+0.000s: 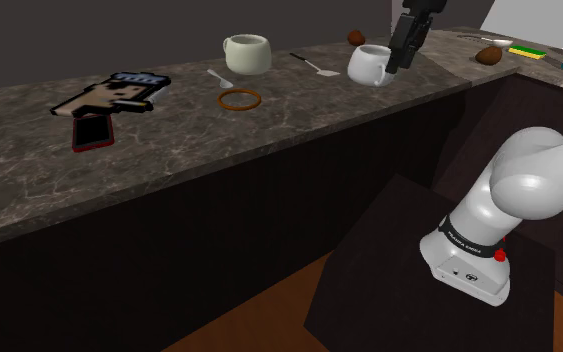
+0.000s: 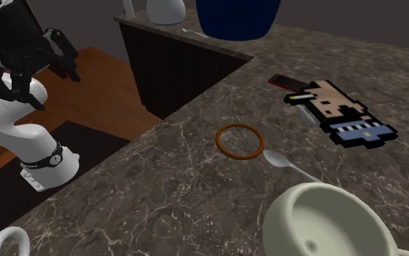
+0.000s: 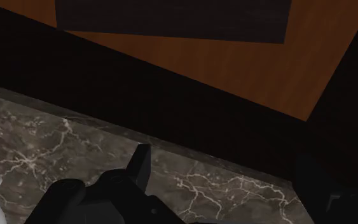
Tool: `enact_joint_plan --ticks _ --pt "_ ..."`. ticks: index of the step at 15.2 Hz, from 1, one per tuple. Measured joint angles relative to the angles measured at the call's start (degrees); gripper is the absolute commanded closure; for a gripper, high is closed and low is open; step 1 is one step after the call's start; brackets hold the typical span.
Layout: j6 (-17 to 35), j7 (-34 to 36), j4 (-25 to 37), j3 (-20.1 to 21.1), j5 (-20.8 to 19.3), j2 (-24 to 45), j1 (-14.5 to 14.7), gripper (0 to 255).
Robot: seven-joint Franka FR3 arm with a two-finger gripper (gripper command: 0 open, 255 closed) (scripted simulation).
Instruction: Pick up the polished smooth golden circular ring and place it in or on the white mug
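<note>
We are seeing a pixel-art figure (image 1: 109,96) lying on the marbled tabletop (image 1: 299,110), a red-edged phone (image 1: 92,132) just beside it, a white spoon (image 1: 220,78) to the shoulder view's right.

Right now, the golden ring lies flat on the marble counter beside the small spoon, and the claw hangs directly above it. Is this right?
Not quite. The claw hangs by the white mug, well apart from the ring, as the shoulder view shows. The ring does lie flat on the marble counter beside the small spoon.
</note>
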Motion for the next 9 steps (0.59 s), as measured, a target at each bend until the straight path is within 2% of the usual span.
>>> enact_joint_plan --ticks 3,9 --pt "1.78 0.37 0.67 0.48 0.01 2.44 0.08 0" --pt "7.95 3.58 6.85 3.52 0.15 14.57 0.64 0"
